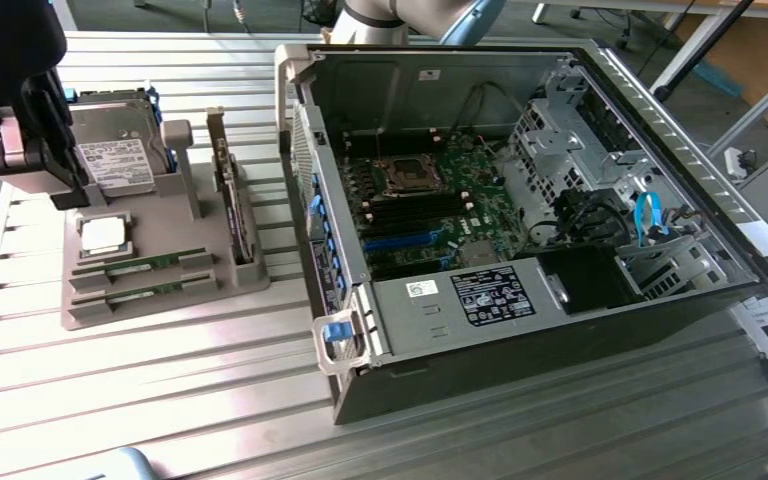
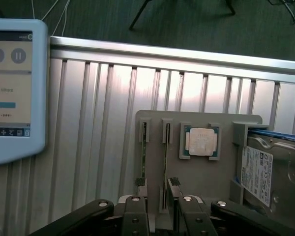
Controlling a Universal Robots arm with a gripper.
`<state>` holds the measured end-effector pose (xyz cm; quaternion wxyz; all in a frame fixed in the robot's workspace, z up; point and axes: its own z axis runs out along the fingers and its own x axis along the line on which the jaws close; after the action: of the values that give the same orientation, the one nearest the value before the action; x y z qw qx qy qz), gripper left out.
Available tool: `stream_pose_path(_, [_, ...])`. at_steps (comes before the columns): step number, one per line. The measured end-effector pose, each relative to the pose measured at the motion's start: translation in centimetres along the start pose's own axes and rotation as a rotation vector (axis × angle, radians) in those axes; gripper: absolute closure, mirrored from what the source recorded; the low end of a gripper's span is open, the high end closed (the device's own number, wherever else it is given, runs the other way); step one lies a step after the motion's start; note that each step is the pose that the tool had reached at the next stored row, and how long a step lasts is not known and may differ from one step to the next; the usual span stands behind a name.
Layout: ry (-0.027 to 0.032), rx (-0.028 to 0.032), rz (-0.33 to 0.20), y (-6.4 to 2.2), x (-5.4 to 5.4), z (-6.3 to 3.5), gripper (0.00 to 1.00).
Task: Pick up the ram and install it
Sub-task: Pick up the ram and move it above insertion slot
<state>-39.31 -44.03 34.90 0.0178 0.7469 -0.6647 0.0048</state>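
My jaws stand part open with nothing in them, above the grey holder (image 2: pixel 199 172) where the ram (image 2: pixel 165 157) sits on its thin edge in a slot. Its long axis runs along the counter's (image 2: pixel 88 123) ribs, one end toward the counter's outer edge, the other toward the computer case (image 1: pixel 491 200). A second stick (image 2: pixel 143 147) lies parallel just beside it with bare counter beyond — the processor chip (image 2: pixel 201 141) and hard drive (image 2: pixel 270 172) crowd the other side.
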Motion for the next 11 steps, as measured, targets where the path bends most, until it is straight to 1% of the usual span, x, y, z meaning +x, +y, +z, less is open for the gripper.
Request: stream_pose_path(11, [0.0006, 0.0004, -0.013, -0.01, -0.01, 0.28, 0.7])
